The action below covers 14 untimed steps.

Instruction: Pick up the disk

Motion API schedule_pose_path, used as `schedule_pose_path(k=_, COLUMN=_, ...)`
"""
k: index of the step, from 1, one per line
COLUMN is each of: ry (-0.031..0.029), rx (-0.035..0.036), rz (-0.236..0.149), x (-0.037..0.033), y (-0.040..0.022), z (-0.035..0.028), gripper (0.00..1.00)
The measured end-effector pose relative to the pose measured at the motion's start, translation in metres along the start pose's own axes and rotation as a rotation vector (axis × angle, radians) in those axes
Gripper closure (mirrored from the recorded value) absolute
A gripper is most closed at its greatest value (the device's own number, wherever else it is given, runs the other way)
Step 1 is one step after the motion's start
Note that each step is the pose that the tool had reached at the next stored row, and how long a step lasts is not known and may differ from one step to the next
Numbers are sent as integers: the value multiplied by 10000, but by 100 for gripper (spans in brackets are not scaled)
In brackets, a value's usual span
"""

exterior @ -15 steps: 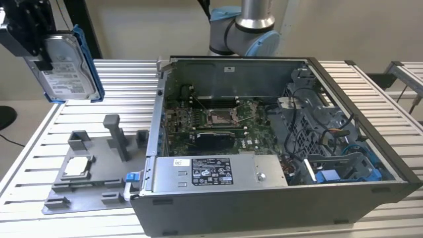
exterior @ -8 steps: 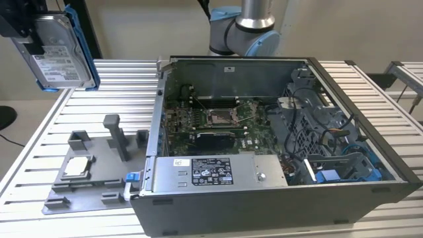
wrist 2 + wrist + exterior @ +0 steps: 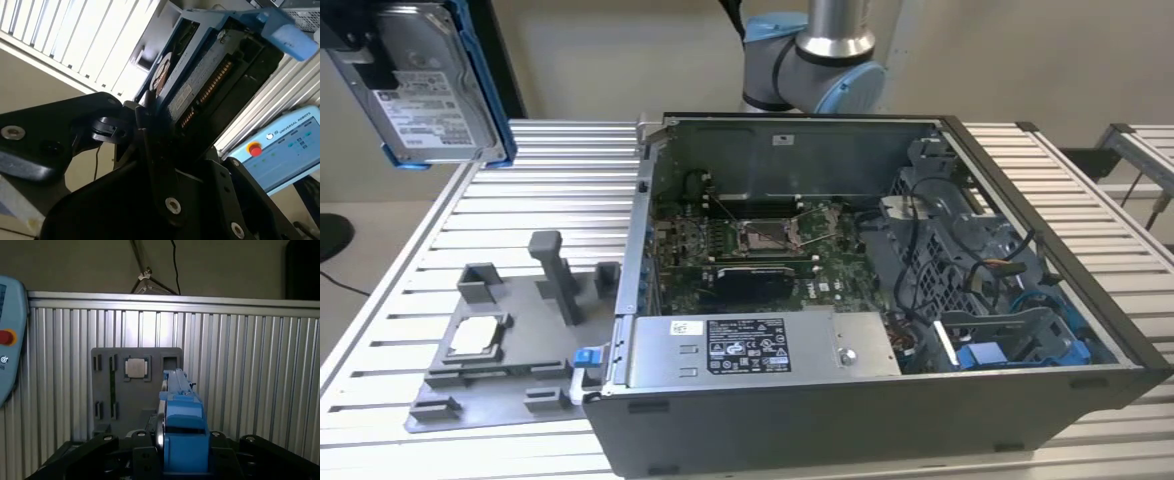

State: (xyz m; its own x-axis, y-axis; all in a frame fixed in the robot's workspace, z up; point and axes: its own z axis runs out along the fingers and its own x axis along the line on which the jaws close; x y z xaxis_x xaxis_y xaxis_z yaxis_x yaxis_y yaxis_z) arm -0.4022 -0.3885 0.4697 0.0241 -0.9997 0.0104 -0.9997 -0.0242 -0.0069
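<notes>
At ten o'clock from the computer case [image 3: 854, 410] in the exterior view, the disk [image 3: 438, 95] hangs aloft, clamped by the gripper [image 3: 371, 70]; the pickup looks done.

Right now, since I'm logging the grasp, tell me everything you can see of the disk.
The disk is a flat silver-grey metal drive with a white printed label, framed by a blue plastic carrier. It hangs upright, slightly tilted, at the exterior view's upper left, above the ribbed table and apart from the open computer case. In the first wrist view it shows edge-on, clamped in the black pincer, the one thing seen touching it.
</notes>
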Motion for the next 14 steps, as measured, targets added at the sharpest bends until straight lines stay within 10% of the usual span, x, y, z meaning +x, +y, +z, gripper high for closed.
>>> schedule_pose_path(k=14, ry=-1, rx=0, rz=1, x=10, y=-498, z=4, gripper=100)
